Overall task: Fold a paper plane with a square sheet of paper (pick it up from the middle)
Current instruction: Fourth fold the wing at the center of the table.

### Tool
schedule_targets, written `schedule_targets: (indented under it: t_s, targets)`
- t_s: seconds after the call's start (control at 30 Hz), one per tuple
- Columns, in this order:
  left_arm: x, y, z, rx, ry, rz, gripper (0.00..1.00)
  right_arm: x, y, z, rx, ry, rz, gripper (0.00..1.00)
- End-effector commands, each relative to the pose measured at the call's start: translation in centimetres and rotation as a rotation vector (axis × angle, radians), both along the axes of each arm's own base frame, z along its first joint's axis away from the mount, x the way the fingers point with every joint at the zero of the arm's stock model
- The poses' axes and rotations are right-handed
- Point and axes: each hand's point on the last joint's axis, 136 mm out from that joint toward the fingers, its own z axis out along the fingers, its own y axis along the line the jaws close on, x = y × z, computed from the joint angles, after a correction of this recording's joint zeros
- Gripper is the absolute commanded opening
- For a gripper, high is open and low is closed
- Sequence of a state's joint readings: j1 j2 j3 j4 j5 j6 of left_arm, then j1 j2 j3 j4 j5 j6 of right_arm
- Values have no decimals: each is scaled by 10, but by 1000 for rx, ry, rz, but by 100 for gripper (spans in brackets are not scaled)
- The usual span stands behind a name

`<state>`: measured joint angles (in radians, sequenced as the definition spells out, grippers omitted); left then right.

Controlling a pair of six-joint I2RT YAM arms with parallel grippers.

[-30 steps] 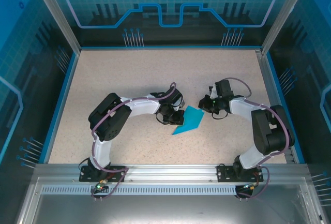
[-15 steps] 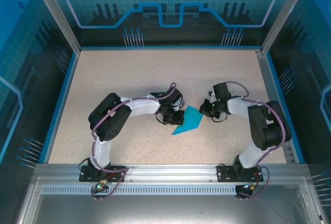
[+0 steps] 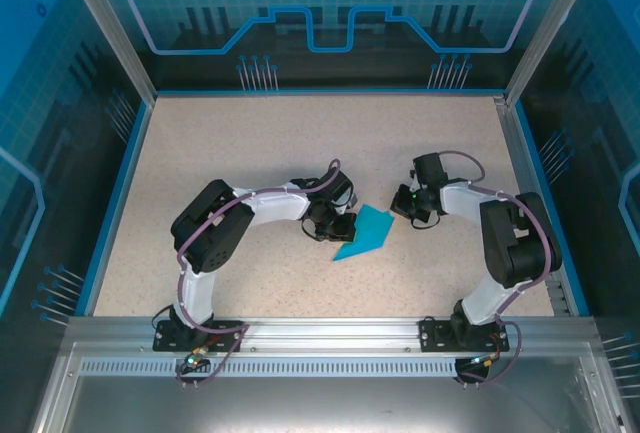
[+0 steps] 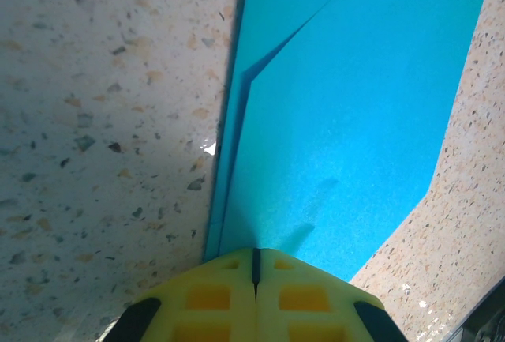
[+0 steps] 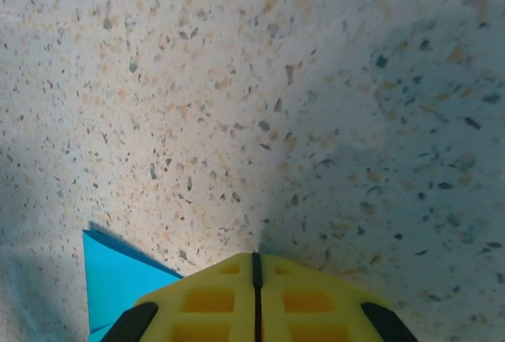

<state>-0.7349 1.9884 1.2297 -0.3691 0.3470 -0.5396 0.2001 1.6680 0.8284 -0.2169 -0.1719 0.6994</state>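
Observation:
The cyan square sheet of paper (image 3: 366, 232) lies flat mid-table, folded into a pointed paper plane shape with overlapping flaps (image 4: 347, 113). My left gripper (image 3: 343, 227) is shut, and its yellow fingertips (image 4: 237, 259) rest on the paper's near edge beside a fold line. My right gripper (image 3: 399, 207) is shut too. It sits just right of the paper, with its fingertips (image 5: 276, 263) down on bare table. In the right wrist view one corner of the paper (image 5: 118, 279) shows at the lower left.
The speckled beige table (image 3: 250, 143) has a blue rim and metal frame posts (image 3: 105, 28) at its corners. The right arm's elbow (image 3: 520, 243) stands near the right edge. The left arm's elbow (image 3: 210, 223) is at the centre left.
The right gripper nudged in toward the paper's right corner, then drew back slightly. The left gripper and the paper have stayed where they were.

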Motion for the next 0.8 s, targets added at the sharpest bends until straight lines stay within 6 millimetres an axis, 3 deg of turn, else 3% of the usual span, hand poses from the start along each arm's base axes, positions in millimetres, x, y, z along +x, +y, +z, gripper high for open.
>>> schedule_targets:
  t_s: [0.0, 0.17, 0.33, 0.5, 0.77]
  targets:
    - [-23, 31, -24, 142, 95, 2, 0, 5, 3, 21, 13, -71, 8, 9]
    - [-22, 30, -23, 139, 93, 6, 0, -19, 37, 33, 126, -80, 110, 9]
    - [-21, 30, -23, 137, 90, 12, 0, -48, 69, 16, 236, 3, 140, 8]
    - [-21, 30, -24, 136, 89, 16, 0, -60, 85, 8, 295, 31, 171, 7]
    - [-17, 27, -20, 128, 80, 21, 0, -68, 93, -6, 311, 69, 197, 7]
